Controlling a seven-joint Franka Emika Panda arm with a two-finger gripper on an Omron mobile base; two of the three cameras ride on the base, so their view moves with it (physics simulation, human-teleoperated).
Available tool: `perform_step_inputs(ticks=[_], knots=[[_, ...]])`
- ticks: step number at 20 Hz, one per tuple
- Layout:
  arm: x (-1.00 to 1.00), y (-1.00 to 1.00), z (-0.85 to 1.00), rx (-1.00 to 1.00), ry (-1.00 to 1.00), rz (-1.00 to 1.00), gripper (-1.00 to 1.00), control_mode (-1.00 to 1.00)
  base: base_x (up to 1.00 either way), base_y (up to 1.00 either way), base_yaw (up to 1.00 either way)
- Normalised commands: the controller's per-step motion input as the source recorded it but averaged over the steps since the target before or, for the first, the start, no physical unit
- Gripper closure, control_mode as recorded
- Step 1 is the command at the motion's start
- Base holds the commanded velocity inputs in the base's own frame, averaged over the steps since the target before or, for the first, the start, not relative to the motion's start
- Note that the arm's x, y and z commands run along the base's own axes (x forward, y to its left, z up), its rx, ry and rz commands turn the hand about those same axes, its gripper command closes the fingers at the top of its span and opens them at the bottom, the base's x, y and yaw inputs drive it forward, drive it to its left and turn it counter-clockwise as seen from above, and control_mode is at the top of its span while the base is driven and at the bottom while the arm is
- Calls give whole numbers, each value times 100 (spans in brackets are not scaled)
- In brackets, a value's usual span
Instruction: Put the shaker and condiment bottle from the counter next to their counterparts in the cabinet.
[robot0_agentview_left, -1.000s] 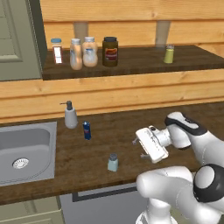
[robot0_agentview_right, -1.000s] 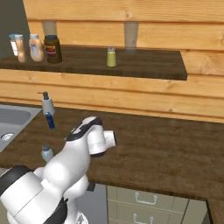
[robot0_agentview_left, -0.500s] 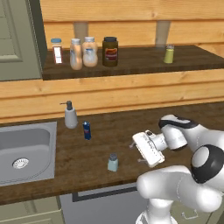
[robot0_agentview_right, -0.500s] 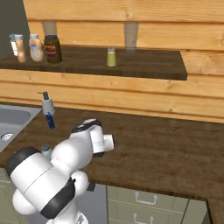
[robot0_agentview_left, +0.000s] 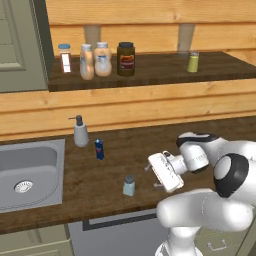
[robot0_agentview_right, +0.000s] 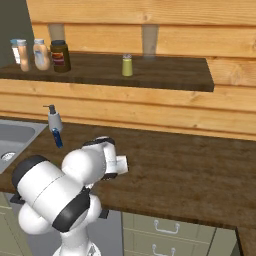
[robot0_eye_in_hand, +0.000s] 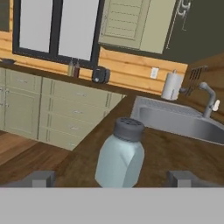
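The pale blue-green shaker (robot0_agentview_left: 129, 186) with its grey cap stands upright near the counter's front edge. My gripper (robot0_agentview_left: 150, 176) hangs just right of it, pointing at it, open. The hand view has the shaker (robot0_eye_in_hand: 120, 154) close up between the two spread fingertips (robot0_eye_in_hand: 40, 178), untouched. Two near-identical peach-orange condiment bottles (robot0_agentview_left: 87, 62) (robot0_agentview_left: 103, 59) stand side by side on the cabinet's dark shelf (robot0_agentview_left: 155, 72); which is which I cannot tell. The yellow-green shaker (robot0_agentview_left: 193, 62) (robot0_agentview_right: 127, 65) stands further right on that shelf. In the right base view my arm hides the counter shaker.
A dark brown jar (robot0_agentview_left: 126, 59) and a small blue-capped jar (robot0_agentview_left: 64, 57) share the shelf. A grey pump dispenser (robot0_agentview_left: 80, 132) and a small blue can (robot0_agentview_left: 100, 149) stand on the counter behind the shaker. The sink (robot0_agentview_left: 47, 172) lies left. The grey-green cabinet door (robot0_agentview_left: 20, 45) is closed.
My hand has moved down and left toward the shaker, and the arm's elbow has swung round. The gripper stays open. Nothing else has moved.
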Motion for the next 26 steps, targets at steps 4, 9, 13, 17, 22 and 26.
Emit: perform_step_inputs(ticks=[4, 9, 13, 17, 22, 26], knots=[[44, 27, -9, 0, 0, 0, -100, -100, 0, 0, 0], [7, 4, -3, 0, 2, 0, -100, -100, 0, 0, 0], [-29, 0, -2, 0, -1, 0, -100, -100, 0, 0, 0], [-14, 21, -11, 0, 0, 0, -100, -100, 0, 0, 0], [2, 33, -2, 0, 0, -2, -100, -100, 0, 0, 0], [0, 24, 0, 0, 0, -1, -100, -100, 0, 0, 0]])
